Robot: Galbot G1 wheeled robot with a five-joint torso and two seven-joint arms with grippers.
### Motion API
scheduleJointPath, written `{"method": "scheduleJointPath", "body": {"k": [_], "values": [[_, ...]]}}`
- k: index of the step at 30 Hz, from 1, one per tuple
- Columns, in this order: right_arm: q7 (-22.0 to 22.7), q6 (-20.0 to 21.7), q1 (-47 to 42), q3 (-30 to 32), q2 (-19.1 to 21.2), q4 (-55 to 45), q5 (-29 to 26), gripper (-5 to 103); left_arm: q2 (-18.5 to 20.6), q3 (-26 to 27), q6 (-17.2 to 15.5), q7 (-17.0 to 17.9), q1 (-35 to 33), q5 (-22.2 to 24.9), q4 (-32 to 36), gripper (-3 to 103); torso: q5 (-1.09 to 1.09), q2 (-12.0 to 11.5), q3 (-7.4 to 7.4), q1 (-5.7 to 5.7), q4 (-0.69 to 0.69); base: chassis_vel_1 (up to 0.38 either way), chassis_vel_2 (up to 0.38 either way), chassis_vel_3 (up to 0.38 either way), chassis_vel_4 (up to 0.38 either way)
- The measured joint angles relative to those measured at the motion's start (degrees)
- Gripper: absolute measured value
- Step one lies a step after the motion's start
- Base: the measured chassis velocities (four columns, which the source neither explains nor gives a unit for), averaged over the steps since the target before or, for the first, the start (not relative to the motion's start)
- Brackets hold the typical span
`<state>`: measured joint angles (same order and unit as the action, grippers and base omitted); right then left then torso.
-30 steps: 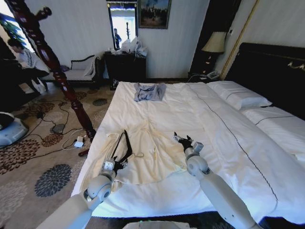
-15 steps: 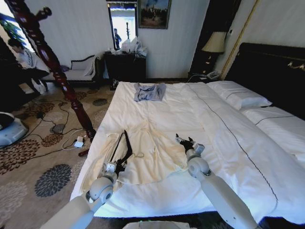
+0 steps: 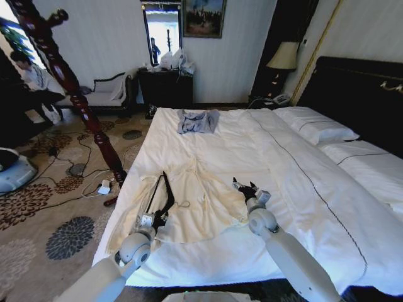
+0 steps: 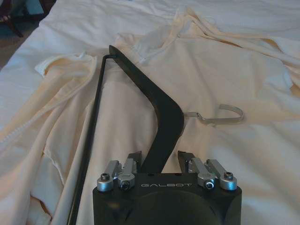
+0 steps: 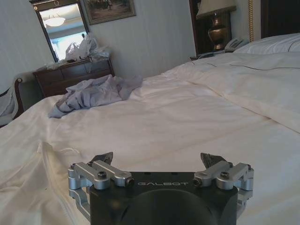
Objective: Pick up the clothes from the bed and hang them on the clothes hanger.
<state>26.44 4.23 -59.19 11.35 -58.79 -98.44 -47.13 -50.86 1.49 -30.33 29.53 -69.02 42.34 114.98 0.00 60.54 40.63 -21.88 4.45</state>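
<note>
hanger [image 4: 161, 117] lower end tucked behind left gripper [image 4: 159, 157] at bottom center, grip itself not visible | cream clothes [image 4: 243, 70] run off the right edge | bed [image 3: 378, 207] cropped at lower right

Counting w/ ref to bed [image 3: 302, 189]:
1 cream garment [image 3: 189, 201] lying on bed's near left part.
1 black hanger [image 3: 160, 195] resting on that garment.
1 grey-blue garment [image 3: 197, 121] sitting at bed's far end.
2 pillows [image 3: 315, 126] showing by dark headboard [image 3: 352, 94], bed's right side.
2 grippers hovering over bed's near part: left gripper [image 3: 153, 217], right gripper [image 3: 244, 186].
1 lamp [image 3: 283, 58] standing beyond bed.
1 dresser [image 3: 165, 87] standing past bed's far end.
</note>
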Motion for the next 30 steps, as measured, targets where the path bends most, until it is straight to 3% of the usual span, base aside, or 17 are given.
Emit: {"method": "scheduleJointPath", "body": {"k": [11,15,16,23,28,30], "values": [[0.27,0.02,-0.06,0.15,0.01,0.14,0.08,100,0.77,1.31,-0.16,0.69,-1.39,4.08,1.14,53,0.0,0.0,0.0,0.0,0.0,0.0,0.0,0.0,0.0],[0.42,0.03,-0.27,0.33,0.16,0.13,0.1,100,0.79,1.58,-0.36,1.04,-1.66,5.11,1.36,49,0.0,0.0,0.0,0.0,0.0,0.0,0.0,0.0,0.0],[0.5,0.03,-0.36,0.38,0.19,0.11,0.14,100,0.73,1.75,-0.81,1.4,-1.65,6.0,1.56,45,0.0,0.0,0.0,0.0,0.0,0.0,0.0,0.0,0.0],[0.8,0.03,-0.7,0.54,0.27,-0.1,0.33,100,0.9,3.56,-3.95,2.66,-0.98,10.29,3.06,49,-0.01,0.0,0.0,0.0,0.0,0.0,0.0,0.0,0.0],[0.95,0.04,-0.92,0.58,0.29,-0.16,0.51,100,1.79,5.53,-5.27,2.79,-0.46,13.11,3.2,64,0.0,0.0,0.0,0.0,0.0,0.0,0.0,0.0,0.0],[1.03,0.04,-0.93,0.58,0.27,-0.26,0.53,100,1.89,6.05,-5.93,2.78,-0.44,14.88,3.12,74,0.0,0.0,0.0,0.0,0.0,0.0,0.0,0.0,0.0]]}}
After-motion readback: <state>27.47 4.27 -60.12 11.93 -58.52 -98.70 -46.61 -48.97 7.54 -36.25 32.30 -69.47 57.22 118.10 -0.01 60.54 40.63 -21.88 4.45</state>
